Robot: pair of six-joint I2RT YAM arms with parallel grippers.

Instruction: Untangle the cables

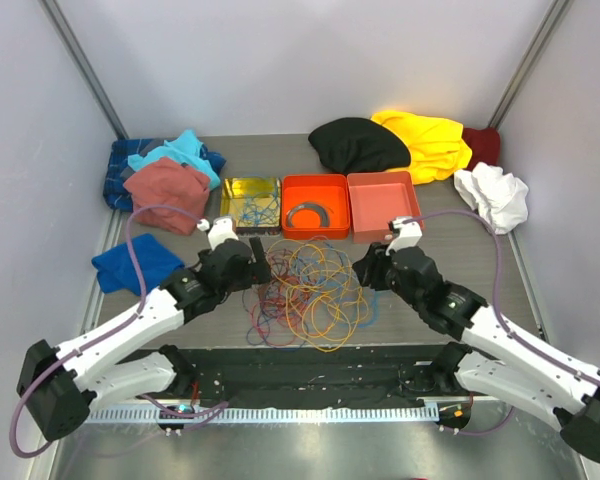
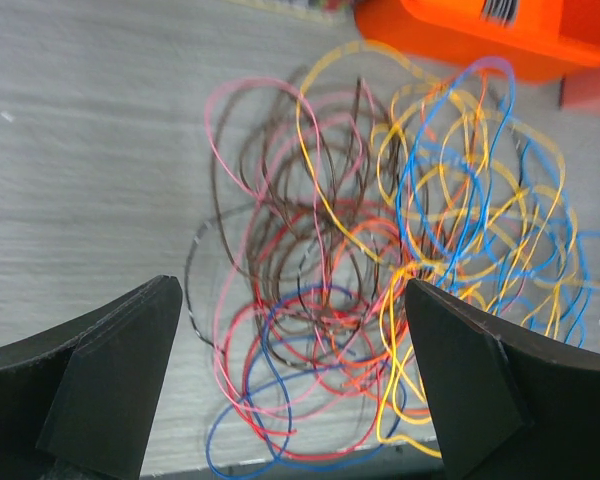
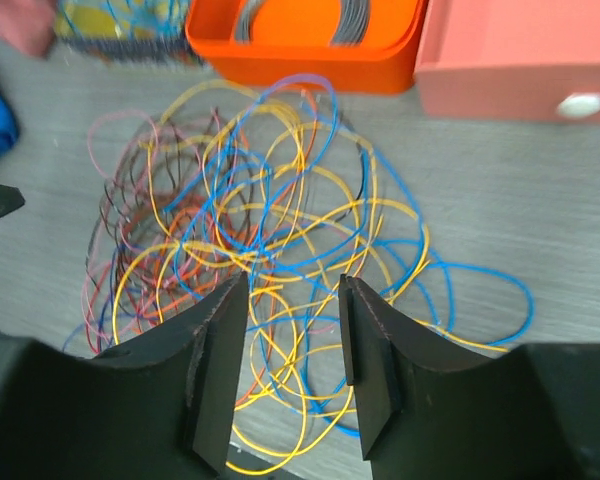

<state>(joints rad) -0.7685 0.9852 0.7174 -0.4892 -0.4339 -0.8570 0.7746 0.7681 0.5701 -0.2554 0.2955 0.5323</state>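
Yellow, blue, red cables (image 1: 315, 296) (thin loops), tangled

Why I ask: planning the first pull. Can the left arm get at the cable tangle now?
Probably yes: the left tool is open and aimed at the cables, with nothing lying between them.

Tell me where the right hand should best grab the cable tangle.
Probably the lone blue loop straying off the cables' right edge, coming straight down with the right hand: it lies flat on bare table, clear of the dense crossings.
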